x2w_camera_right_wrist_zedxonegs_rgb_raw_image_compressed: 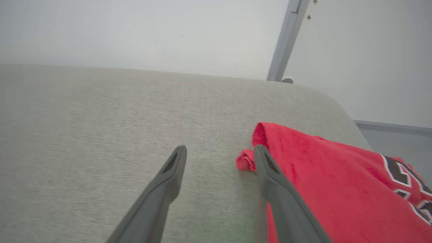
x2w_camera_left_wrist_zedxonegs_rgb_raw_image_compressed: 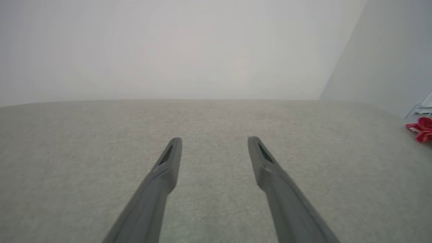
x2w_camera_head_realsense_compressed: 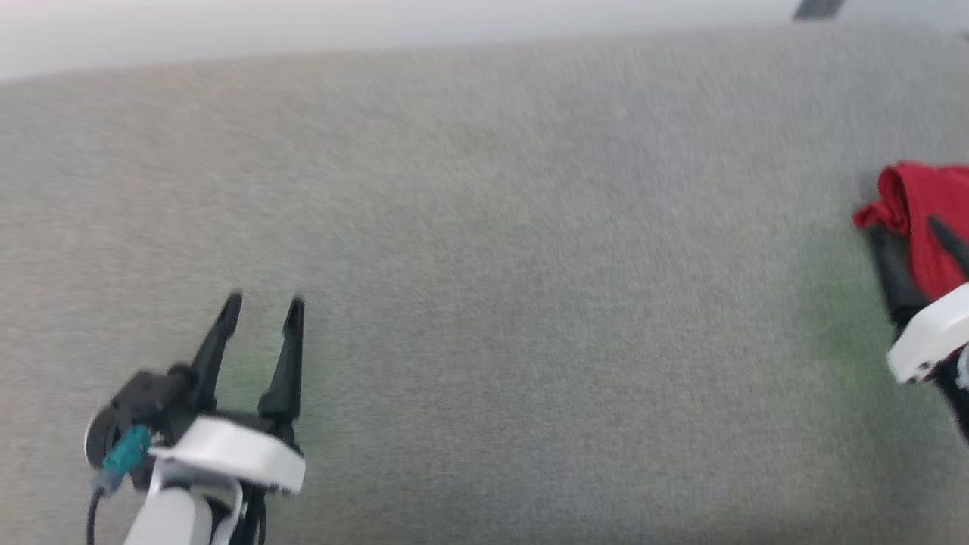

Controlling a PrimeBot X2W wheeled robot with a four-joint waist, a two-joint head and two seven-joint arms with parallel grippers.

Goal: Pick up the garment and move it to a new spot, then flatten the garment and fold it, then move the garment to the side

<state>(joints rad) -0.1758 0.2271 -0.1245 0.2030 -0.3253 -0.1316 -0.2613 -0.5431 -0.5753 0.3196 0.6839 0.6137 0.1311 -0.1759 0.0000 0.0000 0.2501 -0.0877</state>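
Note:
The garment [x2w_camera_head_realsense_compressed: 920, 200] is a red jersey lying bunched at the far right of the grey fabric surface [x2w_camera_head_realsense_compressed: 484, 265]. My right gripper [x2w_camera_head_realsense_compressed: 905, 231] stands open at the garment's near-left edge. In the right wrist view its right finger [x2w_camera_right_wrist_zedxonegs_rgb_raw_image_compressed: 270, 175] rests along the edge of the garment [x2w_camera_right_wrist_zedxonegs_rgb_raw_image_compressed: 330, 179]. A small red fold pokes into the gap beside that finger, and black white-outlined lettering shows at the far right. The right gripper [x2w_camera_right_wrist_zedxonegs_rgb_raw_image_compressed: 220, 150] grips nothing. My left gripper [x2w_camera_head_realsense_compressed: 265, 303] is open over bare surface at the lower left. Beyond the left gripper [x2w_camera_left_wrist_zedxonegs_rgb_raw_image_compressed: 214, 141], the garment [x2w_camera_left_wrist_zedxonegs_rgb_raw_image_compressed: 422, 130] is a small red patch far right.
The grey surface [x2w_camera_right_wrist_zedxonegs_rgb_raw_image_compressed: 101, 118] ends in a rounded corner just beyond the garment. A pale wall runs behind it, and a grey metal post [x2w_camera_right_wrist_zedxonegs_rgb_raw_image_compressed: 287, 40] stands past the corner. The head view is blurred.

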